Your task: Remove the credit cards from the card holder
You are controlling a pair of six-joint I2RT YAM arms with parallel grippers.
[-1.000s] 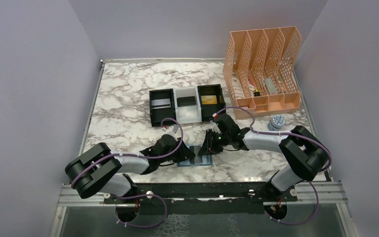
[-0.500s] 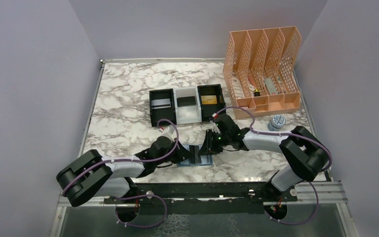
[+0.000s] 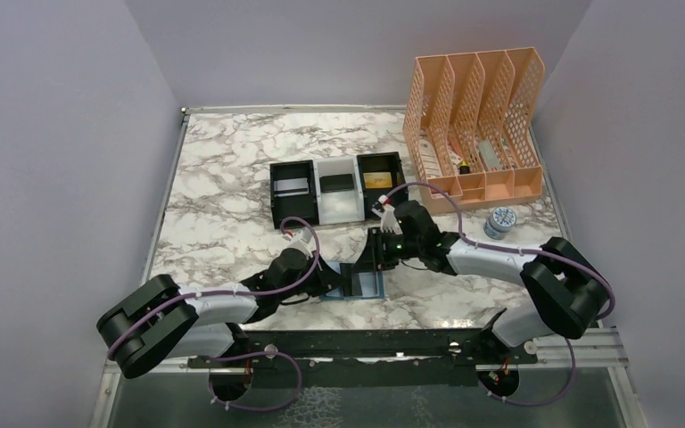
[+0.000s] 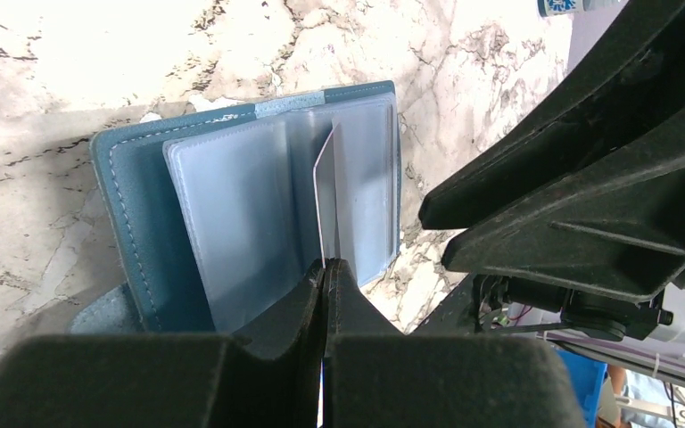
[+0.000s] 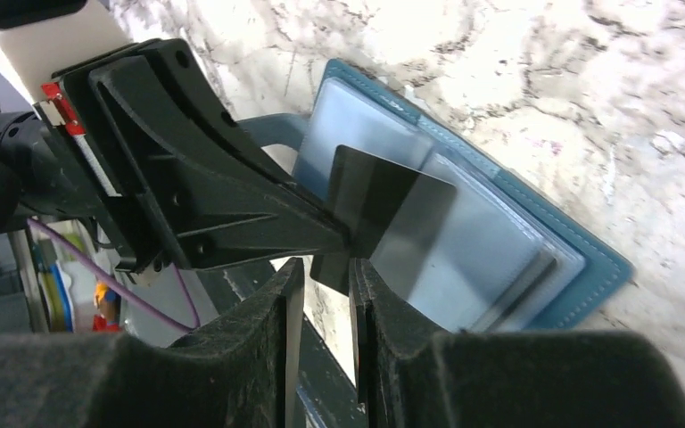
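The blue card holder [image 3: 372,287] lies open on the marble between my two grippers, its clear sleeves [image 4: 232,223] facing up. A dark grey credit card [image 5: 392,218] stands up out of it, seen edge-on [image 4: 325,201] in the left wrist view. My left gripper [image 4: 324,267] is shut on that card's edge. My right gripper [image 5: 321,272] hovers just beside it with a narrow gap between its fingers. The card's lower corner sits at that gap and is not pinched.
A black-and-white three-compartment tray [image 3: 336,214] behind the holder has a silvery card [image 3: 292,186], a black card [image 3: 337,184] and a gold card [image 3: 376,180] in it. An orange mesh file organiser [image 3: 477,125] and a small round tin [image 3: 501,218] stand at the right.
My left gripper has shut on the dark card and lifted it upright. The right gripper's fingers have parted slightly, and that arm has shifted a little up and left.
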